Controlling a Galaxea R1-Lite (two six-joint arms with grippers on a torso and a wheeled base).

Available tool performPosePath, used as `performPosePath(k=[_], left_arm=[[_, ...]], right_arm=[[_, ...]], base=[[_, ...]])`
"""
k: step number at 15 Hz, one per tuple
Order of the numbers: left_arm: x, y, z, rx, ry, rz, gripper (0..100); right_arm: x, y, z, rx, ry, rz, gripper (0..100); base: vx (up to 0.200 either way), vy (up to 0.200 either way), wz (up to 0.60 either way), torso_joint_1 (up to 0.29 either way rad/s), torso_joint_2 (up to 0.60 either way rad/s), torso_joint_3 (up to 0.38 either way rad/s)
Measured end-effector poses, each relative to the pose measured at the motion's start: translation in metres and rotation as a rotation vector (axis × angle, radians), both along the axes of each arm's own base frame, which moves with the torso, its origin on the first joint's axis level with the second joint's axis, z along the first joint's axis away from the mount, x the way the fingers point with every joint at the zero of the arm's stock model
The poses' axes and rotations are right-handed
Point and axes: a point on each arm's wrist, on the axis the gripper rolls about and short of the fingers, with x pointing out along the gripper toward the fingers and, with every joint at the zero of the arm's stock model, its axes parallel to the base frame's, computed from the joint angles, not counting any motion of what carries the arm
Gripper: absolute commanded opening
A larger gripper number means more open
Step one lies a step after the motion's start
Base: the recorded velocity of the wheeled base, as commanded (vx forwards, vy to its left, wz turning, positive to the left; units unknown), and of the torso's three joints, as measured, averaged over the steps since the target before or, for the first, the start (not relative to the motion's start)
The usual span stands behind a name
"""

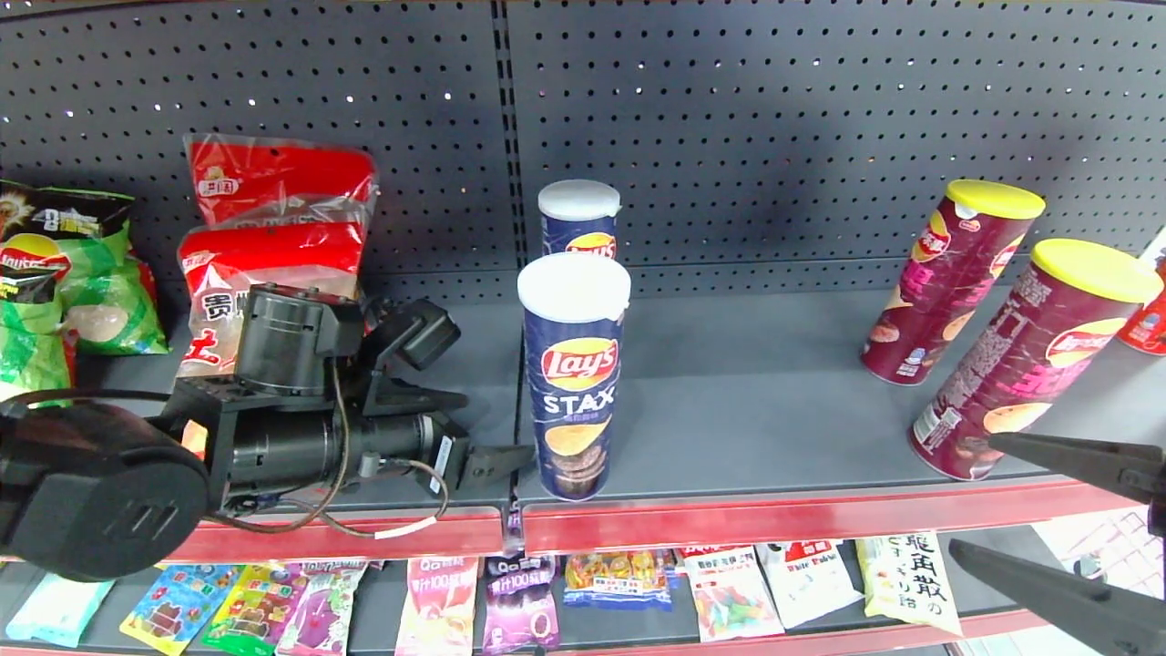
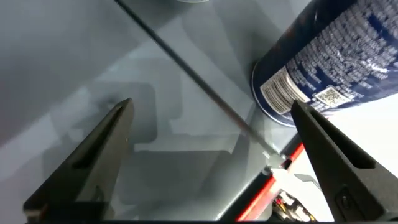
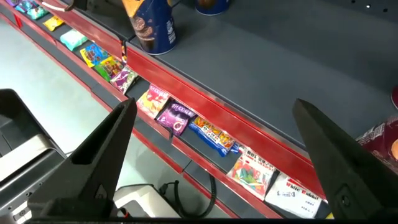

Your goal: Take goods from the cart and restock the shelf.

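Here's the grey shelf, wide and deep, and right at its front lip stands the front blue can, upright with a white lid on, so let's take everything from there. Behind the can rises the dark pegboard wall. To the can's left lies the left arm, low over the shelf, and the left gripper points at the can's base with its fingers spread wide and nothing between them; one fingertip sits just beside the can's foot, and I cannot tell whether they touch. Well off to the can's right, out in front of the red shelf rail, hangs the right gripper, also gaping wide and empty. Right of the can, well apart, stand two purple cans with yellow lids: the nearer purple can close to the rail and the farther purple can deeper in. Far left of the can, red bags lean on the wall, with green bags beyond them. Directly behind the can stands a second blue can. Below the can, small sweet packets line the lower tier.
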Motion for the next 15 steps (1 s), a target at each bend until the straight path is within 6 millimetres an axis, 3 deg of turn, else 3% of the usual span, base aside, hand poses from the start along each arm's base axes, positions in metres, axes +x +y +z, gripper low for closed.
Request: performPosePath(k=[9,12,15], left_arm=[[-0.007,0.005,0.005,0.001,-0.013,0.030,100],[-0.040,0.025,0.019,-0.014,-0.061,0.067,100],[-0.097,0.059,0.034,-0.027,-0.116,0.174,100]], right_arm=[[0.000,0.000,-0.007,-0.012,0.025,0.001,100],[-0.006,-0.005,-0.019,-0.025,0.049,-0.013,100],[-0.022,-0.019,-0.032,-0.026,0.038,-0.104,100]], base=[[0.000,0.000,0.00,0.000,0.00,0.000],[0.000,0.000,0.00,0.000,0.00,0.000],[0.000,0.000,0.00,0.000,0.00,0.000]])
